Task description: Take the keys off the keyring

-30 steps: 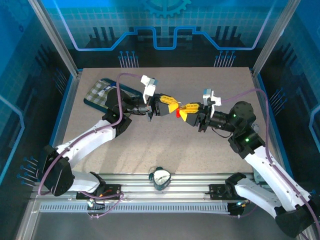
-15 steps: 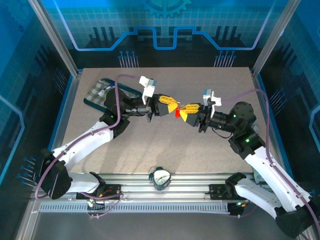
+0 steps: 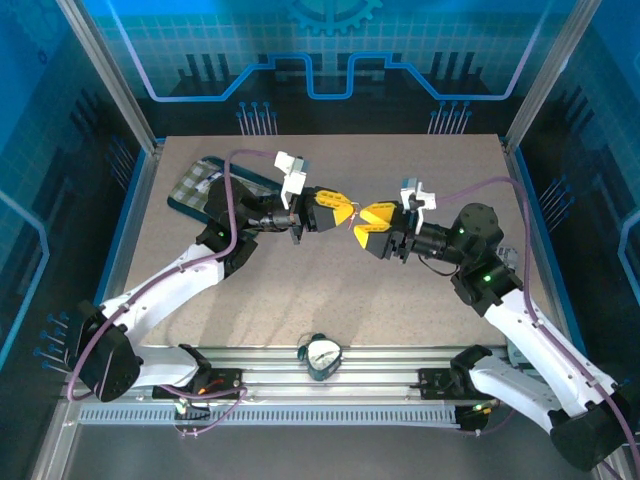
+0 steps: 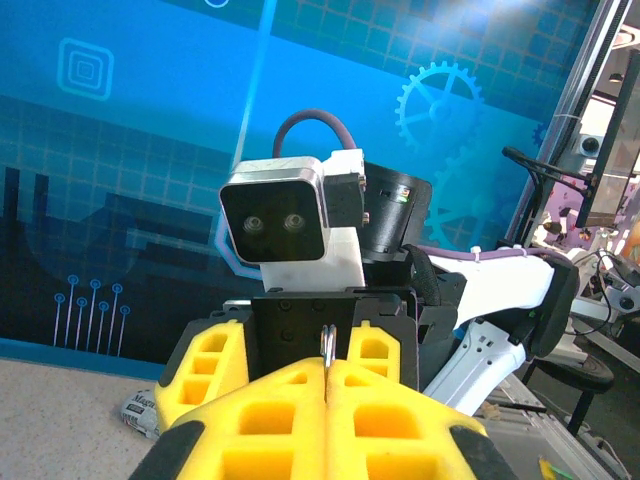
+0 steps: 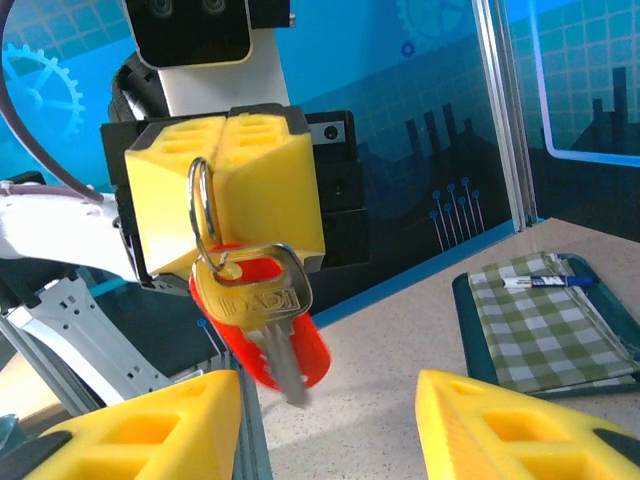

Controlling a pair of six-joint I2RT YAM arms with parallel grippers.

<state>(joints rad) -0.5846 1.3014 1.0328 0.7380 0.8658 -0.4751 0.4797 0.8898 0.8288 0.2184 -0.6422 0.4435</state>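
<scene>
Hanging from the keyring, the key dangles in mid-air over the counter, the thin wire loop pinched in the tightly closed left claw while the right claw stands spread wide just before it. A tug could slip the loop from so slight a pinch, or the right claw could seize the keyring's red body instead. Farther off, a tray holds a checked cloth and a pen.

Keyring, key hang from left tool, ahead of right tool.
</scene>
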